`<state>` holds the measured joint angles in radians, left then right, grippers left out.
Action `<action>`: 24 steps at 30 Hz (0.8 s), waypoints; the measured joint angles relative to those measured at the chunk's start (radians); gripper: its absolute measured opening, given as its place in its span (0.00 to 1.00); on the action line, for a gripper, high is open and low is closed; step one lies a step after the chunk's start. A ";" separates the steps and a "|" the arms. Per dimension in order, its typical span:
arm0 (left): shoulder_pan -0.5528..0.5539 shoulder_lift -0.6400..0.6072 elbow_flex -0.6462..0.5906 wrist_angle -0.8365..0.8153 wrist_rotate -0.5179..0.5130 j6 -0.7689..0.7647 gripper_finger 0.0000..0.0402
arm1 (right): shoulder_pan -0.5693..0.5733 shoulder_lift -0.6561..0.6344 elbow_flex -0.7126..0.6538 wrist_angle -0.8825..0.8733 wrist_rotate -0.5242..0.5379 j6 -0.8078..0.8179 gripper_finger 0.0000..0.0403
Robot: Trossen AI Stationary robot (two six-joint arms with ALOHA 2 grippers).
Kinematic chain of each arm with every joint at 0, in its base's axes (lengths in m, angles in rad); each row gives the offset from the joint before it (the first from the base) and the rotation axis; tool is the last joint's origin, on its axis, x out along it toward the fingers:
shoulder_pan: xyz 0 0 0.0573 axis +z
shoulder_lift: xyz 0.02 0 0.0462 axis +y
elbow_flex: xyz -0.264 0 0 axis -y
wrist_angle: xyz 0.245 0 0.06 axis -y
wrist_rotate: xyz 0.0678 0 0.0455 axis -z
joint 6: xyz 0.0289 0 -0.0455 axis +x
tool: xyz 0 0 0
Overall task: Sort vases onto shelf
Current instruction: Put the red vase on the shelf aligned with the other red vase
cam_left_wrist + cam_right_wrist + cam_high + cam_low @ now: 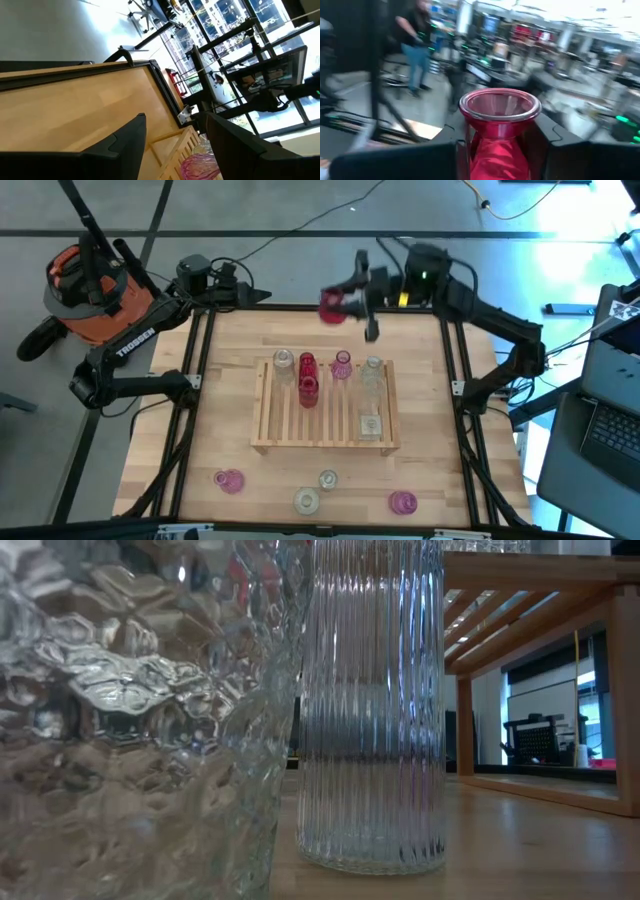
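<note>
Gripping a red vase (499,131), the right tool (500,150) holds it lengthwise, mouth outward.

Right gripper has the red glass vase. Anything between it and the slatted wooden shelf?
Nothing visible. The right gripper holds the red glass vase above the table's far edge; bare tabletop lies before the slatted wooden shelf.

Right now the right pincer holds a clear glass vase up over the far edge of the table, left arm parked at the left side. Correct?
Not quite: the vase is red, not clear. The right wrist view shows the right pincer shut on a red glass vase with a flared rim; the high view places it over the wooden table's far edge. The left pincer waits, open, near the far-left corner.
</note>
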<state>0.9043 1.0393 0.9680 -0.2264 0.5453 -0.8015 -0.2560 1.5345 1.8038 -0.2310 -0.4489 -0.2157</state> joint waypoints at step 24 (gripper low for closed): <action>-0.003 -0.063 0.000 -0.008 0.057 0.023 0.50 | 0.554 0.023 -0.310 0.574 0.793 0.147 0.23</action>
<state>0.9010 0.9766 0.9680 -0.2344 0.6025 -0.7786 0.2976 1.5572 1.4937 0.3430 0.3439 -0.0691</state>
